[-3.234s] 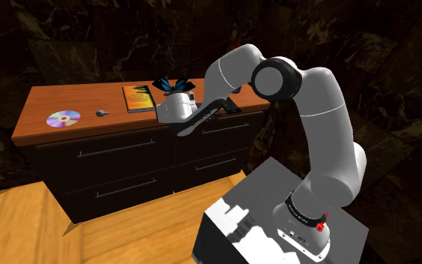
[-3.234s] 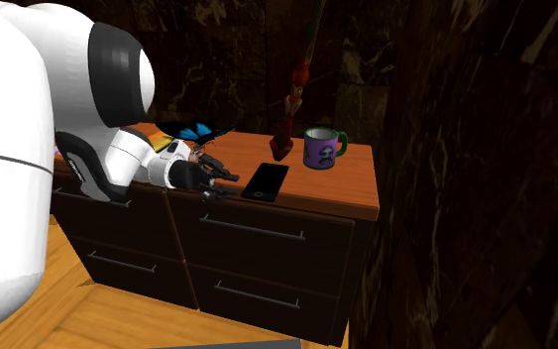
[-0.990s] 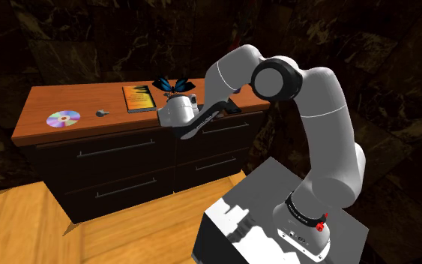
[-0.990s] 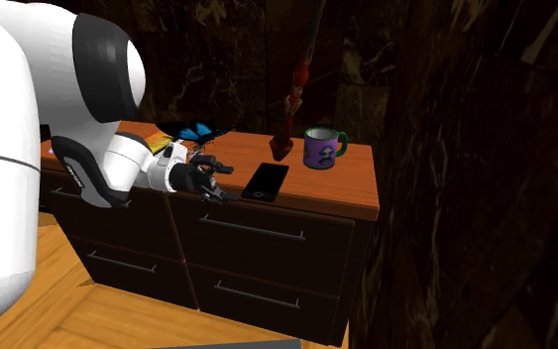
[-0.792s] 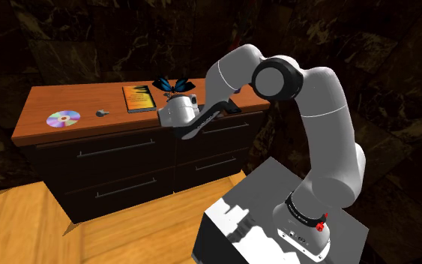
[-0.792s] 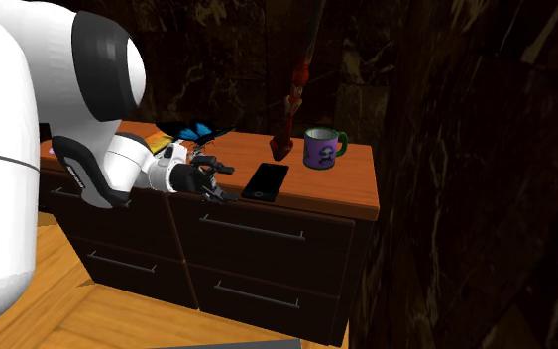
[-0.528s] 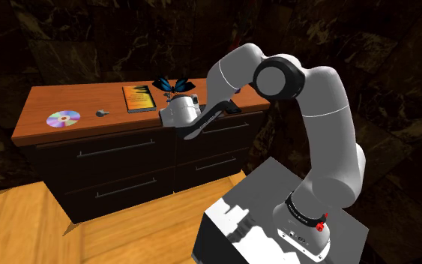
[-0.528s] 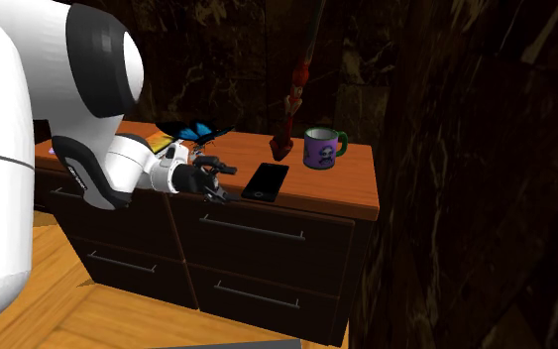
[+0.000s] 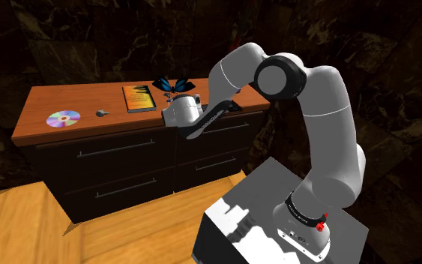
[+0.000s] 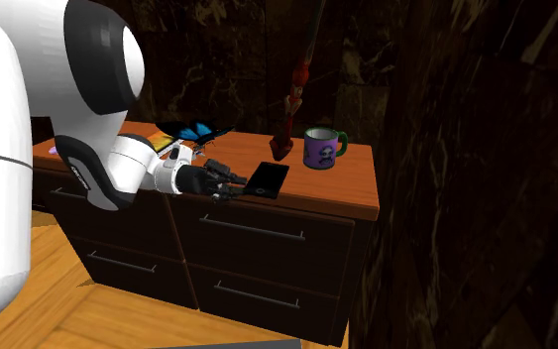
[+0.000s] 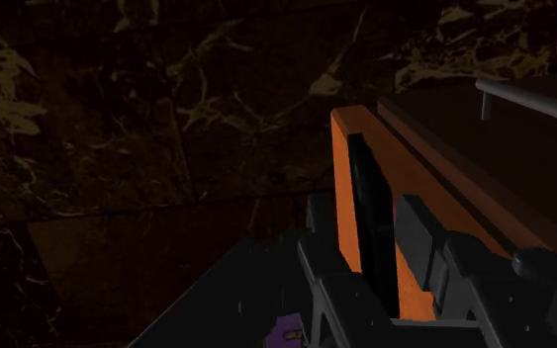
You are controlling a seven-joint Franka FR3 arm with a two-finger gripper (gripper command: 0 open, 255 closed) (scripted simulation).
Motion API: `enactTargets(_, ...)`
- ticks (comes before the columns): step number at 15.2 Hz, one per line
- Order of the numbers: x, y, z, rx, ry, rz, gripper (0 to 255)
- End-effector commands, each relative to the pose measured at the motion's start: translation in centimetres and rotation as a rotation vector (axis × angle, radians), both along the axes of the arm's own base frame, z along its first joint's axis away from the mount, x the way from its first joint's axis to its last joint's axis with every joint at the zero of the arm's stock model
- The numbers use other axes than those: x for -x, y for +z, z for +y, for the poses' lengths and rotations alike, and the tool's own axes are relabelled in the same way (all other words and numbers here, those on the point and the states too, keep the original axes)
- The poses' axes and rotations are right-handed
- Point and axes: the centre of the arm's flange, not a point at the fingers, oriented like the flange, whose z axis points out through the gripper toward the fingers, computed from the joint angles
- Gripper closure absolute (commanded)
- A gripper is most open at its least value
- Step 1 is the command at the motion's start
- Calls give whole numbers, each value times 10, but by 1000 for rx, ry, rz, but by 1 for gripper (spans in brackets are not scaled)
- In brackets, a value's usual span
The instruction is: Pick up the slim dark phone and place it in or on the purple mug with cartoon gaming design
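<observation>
The white stand (image 9: 276,225) sits on a plank floor (image 9: 127,217) in front of the dresser (image 9: 112,161), which has dark drawers with bar handles and an orange-brown wooden top. The gripper (image 10: 233,182) hangs low over the dresser's front edge, fingers spread. The phone (image 10: 270,176) lies flat on the dresser near that edge. In the wrist view its near end lies in the gap between the fingers, and I cannot tell whether either touches it. Further back on the dresser stand a purple mug (image 10: 319,149) with a green handle and, just beside it, a slim red ornament (image 10: 284,147), both apart from the phone. At the shoulder view's left, the dresser carries a CD (image 9: 63,118), a small grey piece (image 9: 101,112), a book (image 9: 138,97) and a blue butterfly (image 9: 173,85). Dark marbled walls (image 9: 89,37) rise behind the dresser.
</observation>
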Motion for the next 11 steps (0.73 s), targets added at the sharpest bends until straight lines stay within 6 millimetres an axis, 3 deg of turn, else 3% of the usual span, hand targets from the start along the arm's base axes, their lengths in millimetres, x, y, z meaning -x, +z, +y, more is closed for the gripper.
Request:
enactTargets(1, 6, -12, -30, 18, -49, 39, 255)
enactTargets(7, 7, -15, -16, 19, -47, 39, 255)
enactTargets(8, 7, -28, -30, 18, -50, 38, 255)
enactTargets(11, 7, -12, -30, 18, -50, 38, 255)
